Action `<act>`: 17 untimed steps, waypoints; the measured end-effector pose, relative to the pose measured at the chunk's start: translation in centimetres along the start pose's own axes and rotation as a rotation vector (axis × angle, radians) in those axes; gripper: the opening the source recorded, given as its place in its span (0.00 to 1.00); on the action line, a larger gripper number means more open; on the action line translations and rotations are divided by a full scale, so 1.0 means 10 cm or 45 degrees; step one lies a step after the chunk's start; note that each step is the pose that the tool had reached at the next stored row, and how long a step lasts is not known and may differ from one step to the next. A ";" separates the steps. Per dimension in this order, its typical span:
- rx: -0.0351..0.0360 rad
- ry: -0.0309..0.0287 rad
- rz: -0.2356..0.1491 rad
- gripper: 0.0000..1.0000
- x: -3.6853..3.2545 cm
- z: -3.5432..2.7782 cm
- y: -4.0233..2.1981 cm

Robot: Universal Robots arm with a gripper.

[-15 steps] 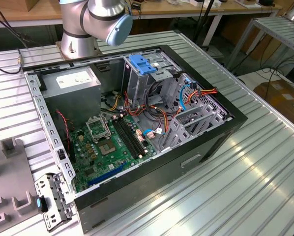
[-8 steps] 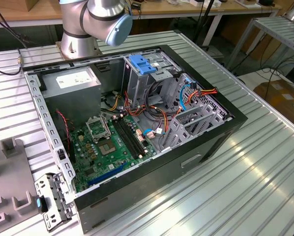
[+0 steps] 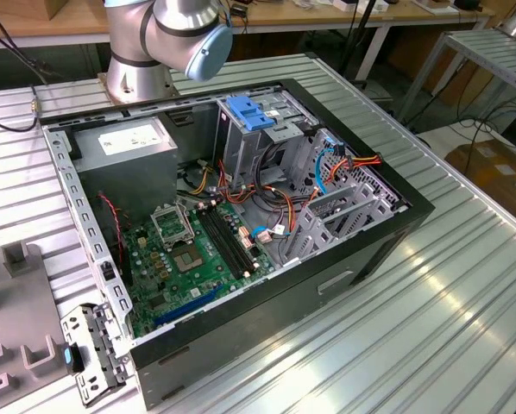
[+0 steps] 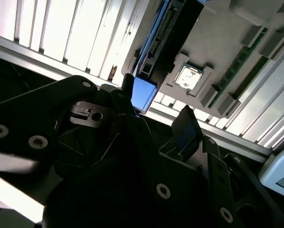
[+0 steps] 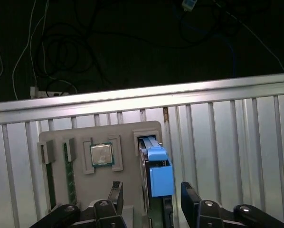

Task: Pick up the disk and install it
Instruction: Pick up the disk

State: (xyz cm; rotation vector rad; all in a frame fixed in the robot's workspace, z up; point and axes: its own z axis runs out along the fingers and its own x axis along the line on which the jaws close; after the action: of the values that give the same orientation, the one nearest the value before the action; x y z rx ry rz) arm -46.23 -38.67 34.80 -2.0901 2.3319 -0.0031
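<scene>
At the exterior view's centre, a black open computer case (image 3: 387, 233) holds a blue-topped grey metal drive cage (image 3: 254, 116) at upper centre. In the first wrist view, the flat silver-grey disk (image 5: 158, 173) with light blue plastic rails stands on edge in a light grey fixture plate (image 5: 125, 130), beside a square processor chip (image 5: 101, 154). The black gripper (image 5: 152, 194) is partly open, its 2 fingers (image 5: 189, 199) straddling the disk without contact. Risk: off-centre closure may tilt the disk or pinch only a rail, causing slippage.
</scene>
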 end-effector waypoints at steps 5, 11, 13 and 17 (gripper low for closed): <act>0.0001 -0.0001 -0.009 0.60 -0.017 0.031 0.003; -0.0014 -0.0081 -0.079 0.60 -0.028 0.108 0.025; -0.0015 -0.0086 -0.106 0.60 -0.029 0.177 0.058; -0.0016 -0.0086 -0.109 0.60 -0.032 0.283 0.088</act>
State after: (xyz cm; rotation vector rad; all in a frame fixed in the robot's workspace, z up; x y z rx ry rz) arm -47.04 -38.24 31.96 -2.1855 2.2370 0.0048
